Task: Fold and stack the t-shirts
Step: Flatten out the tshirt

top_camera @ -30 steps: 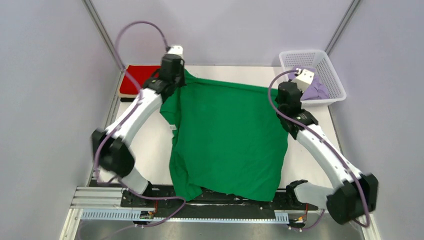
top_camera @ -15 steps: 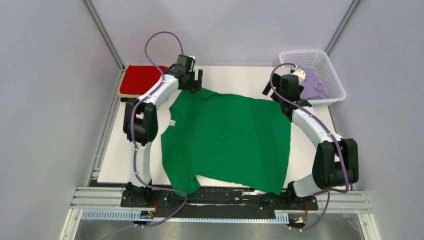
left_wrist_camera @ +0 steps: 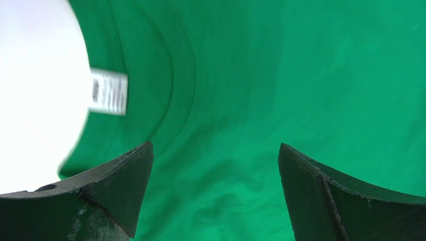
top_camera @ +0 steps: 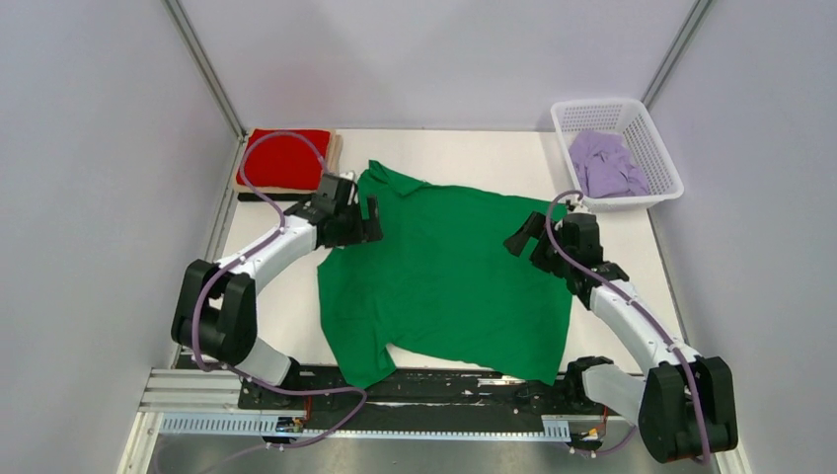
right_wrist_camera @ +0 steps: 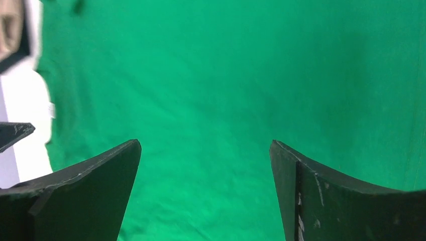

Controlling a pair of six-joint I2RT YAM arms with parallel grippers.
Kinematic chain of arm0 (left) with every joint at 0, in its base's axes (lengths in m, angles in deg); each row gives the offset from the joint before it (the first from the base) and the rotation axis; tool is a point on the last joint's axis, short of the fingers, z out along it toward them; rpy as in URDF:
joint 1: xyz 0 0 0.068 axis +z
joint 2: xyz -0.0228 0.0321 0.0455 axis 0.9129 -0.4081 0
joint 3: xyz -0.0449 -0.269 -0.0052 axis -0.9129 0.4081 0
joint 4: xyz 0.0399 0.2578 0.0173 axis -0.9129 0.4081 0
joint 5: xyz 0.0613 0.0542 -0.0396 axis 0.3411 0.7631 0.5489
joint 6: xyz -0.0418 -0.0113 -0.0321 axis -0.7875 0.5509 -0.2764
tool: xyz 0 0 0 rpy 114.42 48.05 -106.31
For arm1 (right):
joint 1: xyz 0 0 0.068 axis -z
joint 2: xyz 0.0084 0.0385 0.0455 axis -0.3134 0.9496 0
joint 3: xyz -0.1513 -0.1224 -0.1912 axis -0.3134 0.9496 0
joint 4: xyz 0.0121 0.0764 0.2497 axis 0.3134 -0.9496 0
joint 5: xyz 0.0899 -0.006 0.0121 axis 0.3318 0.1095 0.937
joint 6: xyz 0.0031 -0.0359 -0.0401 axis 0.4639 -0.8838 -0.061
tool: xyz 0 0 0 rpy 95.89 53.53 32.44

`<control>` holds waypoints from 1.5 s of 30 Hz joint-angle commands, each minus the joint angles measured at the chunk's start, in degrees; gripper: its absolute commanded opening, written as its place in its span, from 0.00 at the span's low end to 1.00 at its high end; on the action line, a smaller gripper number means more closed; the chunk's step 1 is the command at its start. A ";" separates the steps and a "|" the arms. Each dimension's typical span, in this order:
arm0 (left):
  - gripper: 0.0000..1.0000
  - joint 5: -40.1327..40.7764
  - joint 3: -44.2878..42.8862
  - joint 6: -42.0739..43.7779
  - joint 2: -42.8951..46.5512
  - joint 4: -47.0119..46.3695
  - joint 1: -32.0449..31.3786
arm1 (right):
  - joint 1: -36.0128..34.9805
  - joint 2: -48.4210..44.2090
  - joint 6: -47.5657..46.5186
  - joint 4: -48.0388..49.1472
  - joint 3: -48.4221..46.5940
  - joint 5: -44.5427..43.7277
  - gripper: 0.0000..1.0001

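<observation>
Left gripper and right gripper: fingers spread, empty, over the green t-shirt lying flat on the table (neck tag print blurred, unreadable). Red t-shirt folded far-left; lilac t-shirt crumpled in white lattice basket.

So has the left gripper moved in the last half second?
Yes. The left gripper drew back nearward, from level with the red shirt to short of it.

Plain pale grey walls, white table, metal corner posts, aluminium rail along near edge, flat even light.
</observation>
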 commanded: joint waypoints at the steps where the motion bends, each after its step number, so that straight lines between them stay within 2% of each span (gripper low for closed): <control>1: 1.00 -4.76 10.36 -9.12 5.72 -5.79 -0.40 | -0.06 0.17 3.67 -0.78 4.84 2.24 1.00; 7: 1.00 -1.44 21.12 -15.88 9.69 -4.85 -0.40 | 0.00 4.66 5.42 -0.53 7.55 -2.71 1.00; 14: 1.00 6.40 26.99 -19.20 14.73 1.74 -0.32 | 0.22 8.33 6.10 0.37 7.43 -5.41 1.00; 21: 1.00 11.65 28.23 -20.79 20.06 8.78 -0.32 | 0.26 8.25 5.04 3.18 7.30 -4.59 1.00; 25: 1.00 9.64 26.84 -19.79 22.48 9.54 -0.32 | 0.23 7.32 4.33 3.88 6.16 -3.43 1.00; 30: 1.00 6.63 19.04 -16.32 24.08 8.12 -0.32 | 0.24 5.18 2.97 3.86 3.29 -1.84 1.00; 36: 1.00 5.28 7.89 -14.46 15.10 -0.98 -0.30 | 0.25 7.54 2.24 5.15 -1.44 -2.81 1.00; 45: 1.00 2.79 -17.13 -13.11 -16.70 -8.21 2.58 | 0.47 15.10 0.61 7.65 -6.11 -2.39 1.00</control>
